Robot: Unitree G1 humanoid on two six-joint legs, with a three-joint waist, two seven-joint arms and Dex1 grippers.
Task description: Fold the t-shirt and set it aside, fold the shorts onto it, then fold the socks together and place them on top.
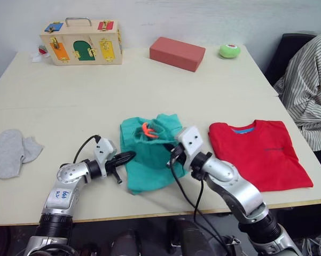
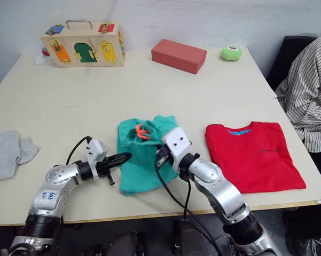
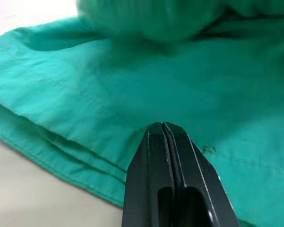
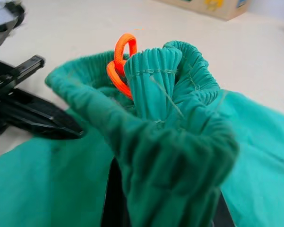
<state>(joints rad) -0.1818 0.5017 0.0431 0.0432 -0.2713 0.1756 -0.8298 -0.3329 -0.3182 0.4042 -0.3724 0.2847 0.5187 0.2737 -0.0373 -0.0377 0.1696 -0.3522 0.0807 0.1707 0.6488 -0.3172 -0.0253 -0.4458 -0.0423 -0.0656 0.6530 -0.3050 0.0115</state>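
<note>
Step in hand, as judged: folding the shorts (image 1: 149,152), which lie bunched on the tabletop (image 1: 149,85) between the two arms, just left of the t-shirt (image 1: 259,152). The t-shirt lies flat near the right edge. The socks (image 1: 10,152) sit well apart at the far left, untouched.

To do it well: keep the waistband bundle pinched, the coral drawstring (image 1: 148,130) tucked inside the fold, and the lower hem from slipping. The fold should end narrow enough to sit inside the t-shirt's outline.

Right gripper (image 1: 173,154): forearm angled in from the lower right, the gathered waistband heaped over its fingers and apparently held between them.

Left gripper (image 3: 165,130): forearm low and near level, reaching rightward, its fingers (image 1: 123,157) pressed together with no cloth seen between them, tips resting on the shorts' left edge.
</note>
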